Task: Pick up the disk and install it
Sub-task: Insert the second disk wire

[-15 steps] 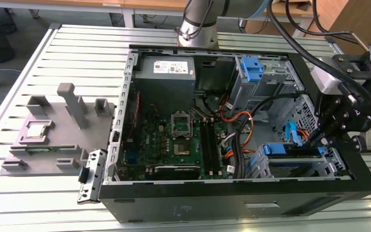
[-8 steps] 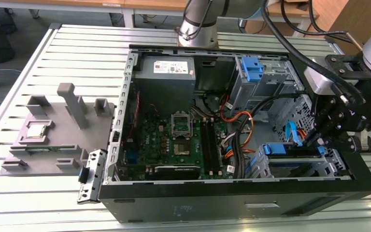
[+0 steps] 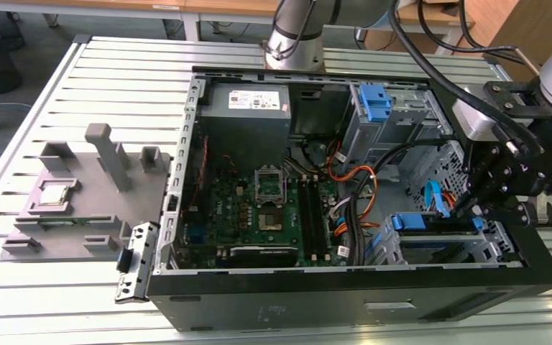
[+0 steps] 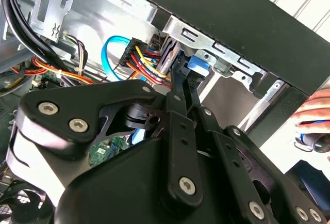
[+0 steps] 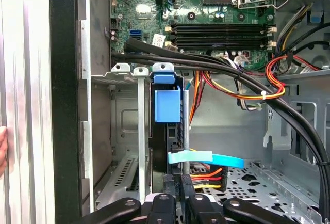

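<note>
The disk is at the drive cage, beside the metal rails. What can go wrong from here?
1. The blue flat cable and the coloured power wires lie right by the disk and the pincer; they might snag or get pinched.
2. The disk stands close to a metal rail of the cage; a slight tilt could jam it.
3. A person's hand is at the case's edge, near the arm.

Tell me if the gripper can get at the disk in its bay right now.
Probably yes. The gripper is already down inside the case at the drive bay, and in the first wrist view the disk in its blue carrier stands right ahead of it, with the blue flat cable between them.
</note>
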You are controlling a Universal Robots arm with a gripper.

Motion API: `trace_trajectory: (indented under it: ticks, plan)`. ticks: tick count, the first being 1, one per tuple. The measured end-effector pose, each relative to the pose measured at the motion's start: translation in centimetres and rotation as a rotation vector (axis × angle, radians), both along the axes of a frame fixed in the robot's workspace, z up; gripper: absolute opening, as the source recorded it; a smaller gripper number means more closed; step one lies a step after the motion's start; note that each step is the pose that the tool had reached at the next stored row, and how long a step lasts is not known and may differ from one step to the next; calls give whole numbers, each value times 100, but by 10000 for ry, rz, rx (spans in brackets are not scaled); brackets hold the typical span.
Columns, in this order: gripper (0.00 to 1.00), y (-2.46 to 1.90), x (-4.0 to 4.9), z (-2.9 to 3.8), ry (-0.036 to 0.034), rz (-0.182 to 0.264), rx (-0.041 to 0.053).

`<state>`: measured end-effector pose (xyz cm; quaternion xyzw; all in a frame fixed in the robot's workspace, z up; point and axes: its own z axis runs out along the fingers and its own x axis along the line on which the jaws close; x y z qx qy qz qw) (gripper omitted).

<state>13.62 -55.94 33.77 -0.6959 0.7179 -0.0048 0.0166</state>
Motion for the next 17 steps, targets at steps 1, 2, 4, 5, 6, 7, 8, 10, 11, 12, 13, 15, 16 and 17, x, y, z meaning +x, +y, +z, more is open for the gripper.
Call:
trace_trajectory:
  ticks: [1, 2, 4, 5, 6, 7, 8, 10, 11, 12, 13, 15, 16, 17]
  plan:
    - [16, 0, 0, 0, -1, 0, 0]
    - [16, 0, 0, 0, -2, 0, 1]
    - [16, 1, -8, -1, -34, -1, 1]
    - [16, 1, -20, -2, -96, 3, -1]
    - [16, 0, -33, -5, -169, 8, 0]
    - [16, 0, -46, -9, -229, 12, 2]
    - [16, 0, -56, -13, -290, 20, 3]
    - [16, 0, -76, -17, -382, 35, 3]
    - [16, 0, -84, -18, -396, 41, 4]
    - [16, 0, -93, -19, -409, 46, 3]
    - [16, 0, -103, -20, -423, 51, 1]
    - [16, 0, -111, -27, -445, 68, 1]
    - [16, 0, -112, -29, -451, 82, 1]
    - [16, 0, -113, -30, -454, 92, 0]
